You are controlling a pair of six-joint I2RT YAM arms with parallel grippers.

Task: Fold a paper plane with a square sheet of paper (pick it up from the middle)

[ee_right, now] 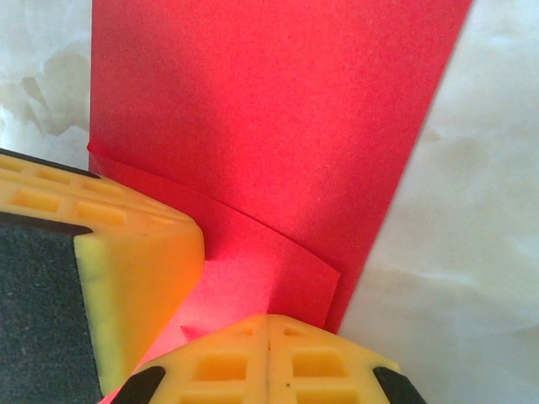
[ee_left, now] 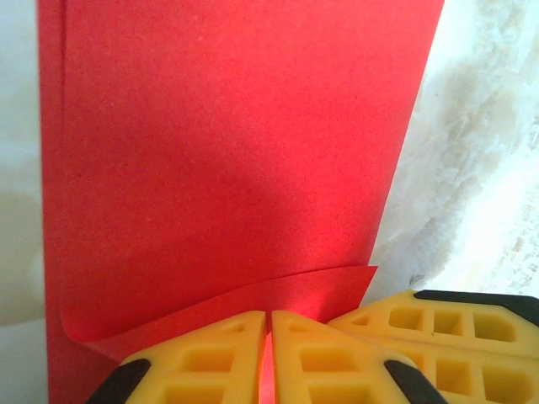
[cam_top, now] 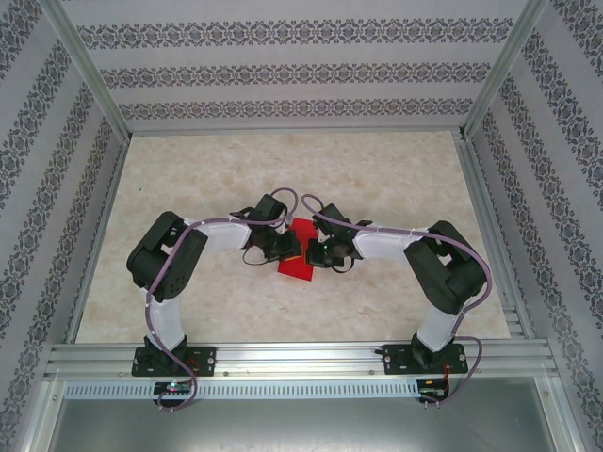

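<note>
The square sheet of paper [cam_top: 298, 254] is bright red and lies folded into a narrower strip at the table's middle, with both grippers meeting over it. In the left wrist view the paper [ee_left: 227, 151] has a low flap curling up just ahead of my left gripper [ee_left: 269, 324]. Its yellow fingers stand a thin slit apart with red showing through. My right gripper [ee_right: 268, 324] is shut, its tips touching at the flap's edge on the paper [ee_right: 269, 109]. From above, the left gripper [cam_top: 285, 247] and right gripper [cam_top: 313, 252] nearly touch.
The marble-patterned table [cam_top: 377, 179] lies bare around the paper. Patterned walls and aluminium rails [cam_top: 283, 358] box it in. The other arm's yellow finger [ee_right: 126, 252] crowds the right wrist view's left side, and another finger [ee_left: 455, 328] sits at the left wrist view's right.
</note>
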